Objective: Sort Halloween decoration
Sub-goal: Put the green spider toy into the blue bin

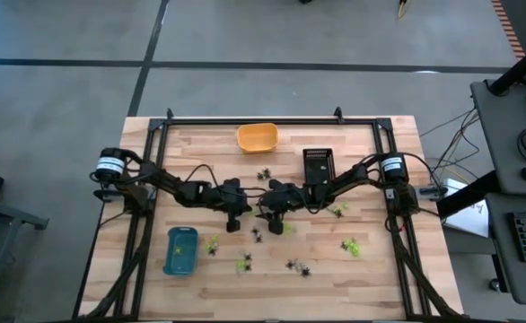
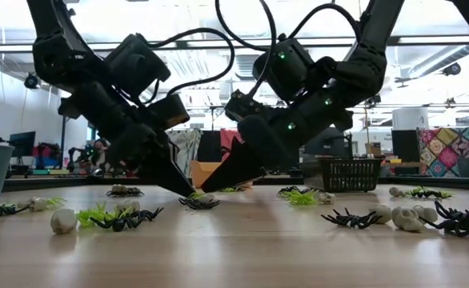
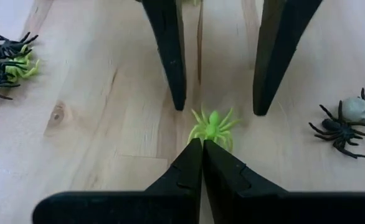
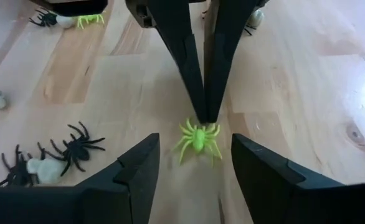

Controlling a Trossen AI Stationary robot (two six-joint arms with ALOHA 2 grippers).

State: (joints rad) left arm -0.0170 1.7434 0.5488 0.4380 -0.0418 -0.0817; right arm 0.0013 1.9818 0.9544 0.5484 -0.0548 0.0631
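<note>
Two grippers are meeting over one green spider in the middle of the table.

The left gripper [image 3: 201,146] is resting with its fingers pressed together, tips right at the green spider [image 4: 198,138], while the right gripper [image 4: 192,155] is standing with its fingers spread on either side of the toy. The spider is lying flat on the wood, held by neither. I'd worry the two sets of tips are crowding each other: a closing pinch could strike the left fingers or flick the light toy away toward the black spiders [image 4: 76,148].
</note>
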